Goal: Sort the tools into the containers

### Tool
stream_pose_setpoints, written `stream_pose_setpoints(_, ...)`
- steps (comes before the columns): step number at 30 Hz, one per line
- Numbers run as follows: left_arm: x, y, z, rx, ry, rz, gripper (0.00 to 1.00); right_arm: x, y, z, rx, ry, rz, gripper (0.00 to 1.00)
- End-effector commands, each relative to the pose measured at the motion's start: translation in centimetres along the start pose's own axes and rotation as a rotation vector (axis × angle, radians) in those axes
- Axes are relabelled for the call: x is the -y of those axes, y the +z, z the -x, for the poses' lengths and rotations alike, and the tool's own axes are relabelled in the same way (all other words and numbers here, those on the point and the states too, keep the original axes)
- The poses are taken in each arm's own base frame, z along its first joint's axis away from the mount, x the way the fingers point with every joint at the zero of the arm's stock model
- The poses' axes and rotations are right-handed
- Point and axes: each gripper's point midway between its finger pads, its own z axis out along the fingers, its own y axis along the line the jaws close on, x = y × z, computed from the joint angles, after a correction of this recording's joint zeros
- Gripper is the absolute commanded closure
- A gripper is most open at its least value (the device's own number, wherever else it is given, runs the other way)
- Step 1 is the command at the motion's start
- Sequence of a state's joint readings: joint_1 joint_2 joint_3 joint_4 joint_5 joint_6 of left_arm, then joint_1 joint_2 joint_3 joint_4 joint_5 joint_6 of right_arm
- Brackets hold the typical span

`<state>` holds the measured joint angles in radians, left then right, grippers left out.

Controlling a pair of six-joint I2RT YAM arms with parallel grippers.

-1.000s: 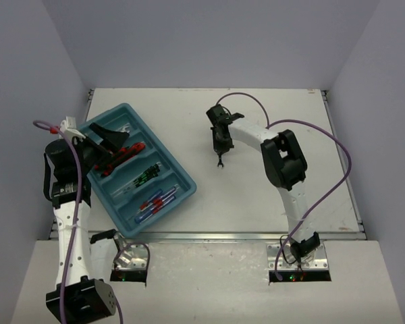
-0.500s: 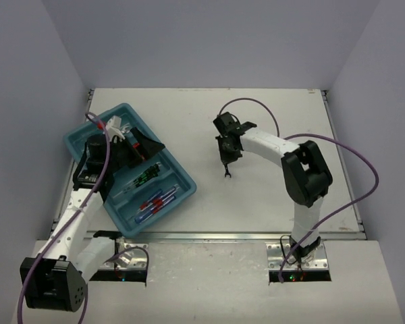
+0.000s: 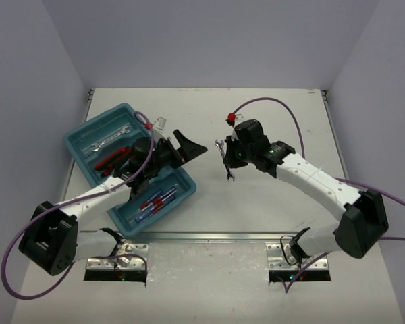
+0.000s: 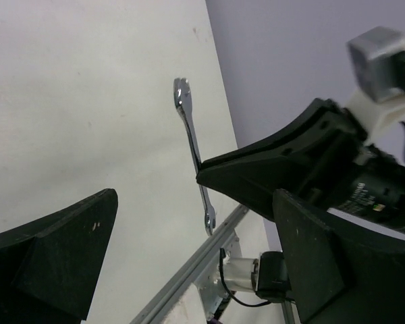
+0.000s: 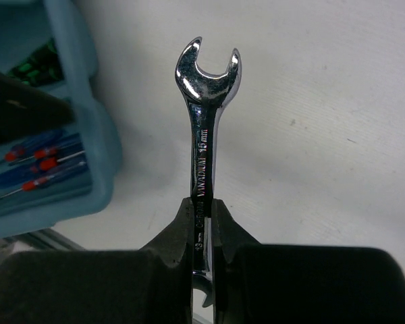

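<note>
Near the bench (image 3: 277, 115) centre, right end effector (image 5: 201, 202) clamped shut on the shank of a small silver wrench (image 5: 202, 128), open-ended head pointing outward. Lifted up off the bench over the last second. Opposite, left end effector (image 4: 193, 233) spread wide and empty, swung out from above the teal tray (image 3: 115, 109) to face the wrench. Wrench framed between its fingers in the wrist view, no contact evident. Probably a hand-over in preparation. Further out, in separate tray compartments: second wrench (image 3: 110, 140), red-handled pliers (image 3: 115, 158), blue-and-red screwdrivers (image 3: 155, 201). Held wrench apparently the last tool unsorted.
</note>
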<state>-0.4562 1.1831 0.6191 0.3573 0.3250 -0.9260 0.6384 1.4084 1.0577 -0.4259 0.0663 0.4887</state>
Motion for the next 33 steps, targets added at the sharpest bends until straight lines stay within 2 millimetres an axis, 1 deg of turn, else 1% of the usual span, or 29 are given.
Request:
stream_pose_setpoints(1, 5.6, 2.0, 1.3, 0.108, 0.006, -0.134, 0.04, -3.5, -3.2, 4.4, 0.19, -0.027, 0.164, 1.0)
stream_pose_setpoints(2, 6.1, 2.6, 0.9, 0.108, 0.009, -0.133, 0.06, -3.9, -3.3, 4.0, 0.187, -0.03, 0.186, 1.0)
stream_pose_setpoints(5, 6.7, 3.8, 0.6, 0.106, 0.01, -0.126, 0.1, -4.9, -4.3, 4.2, 0.208, -0.034, 0.236, 1.0)
stream_pose_setpoints(7, 7.0, 4.3, 0.5, 0.106, 0.006, -0.125, 0.12, -5.6, -4.8, 4.1, 0.216, -0.039, 0.274, 1.0)
stream_pose_setpoints(9, 7.1, 4.6, 0.6, 0.113, 0.005, -0.121, 0.17, -6.3, -5.2, 4.3, 0.228, -0.043, 0.314, 1.0)
stream_pose_setpoints(10, 7.3, 4.7, 0.5, 0.114, 0.006, -0.126, 0.22, -6.6, -5.4, 4.3, 0.229, -0.046, 0.332, 1.0)
stream_pose_setpoints(11, 7.7, 4.9, 0.4, 0.112, 0.009, -0.136, 0.36, -7.0, -5.7, 4.4, 0.231, -0.048, 0.353, 1.0)
stream_pose_setpoints(12, 7.7, 5.2, 0.2, 0.106, 0.009, -0.137, 0.52, -7.1, -5.9, 4.6, 0.241, -0.048, 0.361, 1.0)
stream_pose_setpoints(15, 7.9, 5.6, -0.3, 0.09, 0.01, -0.141, 0.76, -7.2, -6.2, 5.1, 0.262, -0.041, 0.366, 1.0)
stream_pose_setpoints(16, 7.7, 5.7, -0.5, 0.083, 0.01, -0.136, 0.78, -7.2, -6.2, 5.2, 0.264, -0.041, 0.364, 1.0)
stream_pose_setpoints(18, 7.7, 5.7, -0.7, 0.078, 0.01, -0.14, 0.89, -7.2, -6.5, 5.5, 0.279, -0.041, 0.362, 1.0)
stream_pose_setpoints(19, 7.7, 5.7, -0.7, 0.075, 0.009, -0.142, 0.9, -7.1, -6.4, 5.5, 0.282, -0.04, 0.357, 1.0)
stream_pose_setpoints(20, 7.7, 5.7, -0.8, 0.073, 0.009, -0.144, 0.97, -7.1, -6.4, 5.6, 0.284, -0.039, 0.354, 1.0)
stream_pose_setpoints(21, 7.8, 5.7, -0.9, 0.07, 0.011, -0.146, 1.0, -7.0, -6.4, 5.7, 0.284, -0.04, 0.349, 1.0)
stream_pose_setpoints(24, 7.9, 5.7, -0.9, 0.071, 0.015, -0.146, 1.0, -6.7, -6.2, 5.7, 0.288, -0.038, 0.33, 1.0)
stream_pose_setpoints(25, 7.7, 5.8, -0.8, 0.077, 0.019, -0.135, 1.0, -6.5, -6.1, 5.7, 0.288, -0.037, 0.318, 0.98)
stream_pose_setpoints(26, 7.3, 5.9, -0.4, 0.092, 0.027, -0.113, 1.0, -5.9, -6.0, 5.5, 0.289, -0.032, 0.291, 0.86)
stream_pose_setpoints(27, 6.9, 6.0, 0.1, 0.112, 0.038, -0.085, 1.0, -5.2, -6.0, 5.2, 0.29, -0.024, 0.259, 0.67)
stream_pose_setpoints(28, 6.8, 6.0, 0.2, 0.118, 0.041, -0.078, 1.0, -5.0, -6.0, 5.1, 0.29, -0.022, 0.25, 0.63)
stream_pose_setpoints(29, 6.0, 6.3, 1.5, 0.147, 0.049, -0.016, 1.0, -4.0, -6.1, 4.8, 0.302, -0.003, 0.203, 0.47)
stream_pose_setpoints(30, 4.8, 6.4, 3.2, 0.183, 0.061, 0.064, 1.0, -2.6, -6.3, 4.3, 0.32, 0.02, 0.144, 0.26)
stream_pose_setpoints(31, 4.0, 6.3, 4.5, 0.214, 0.062, 0.108, 1.0, -2.1, -7.1, 4.5, 0.345, 0.026, 0.126, 0.16)
stream_pose_setpoints(33, 1.3, 5.4, 8.5, 0.3, 0.015, 0.214, 1.0, -0.5, -7.5, 3.9, 0.35, 0.032, 0.057, 0.1)
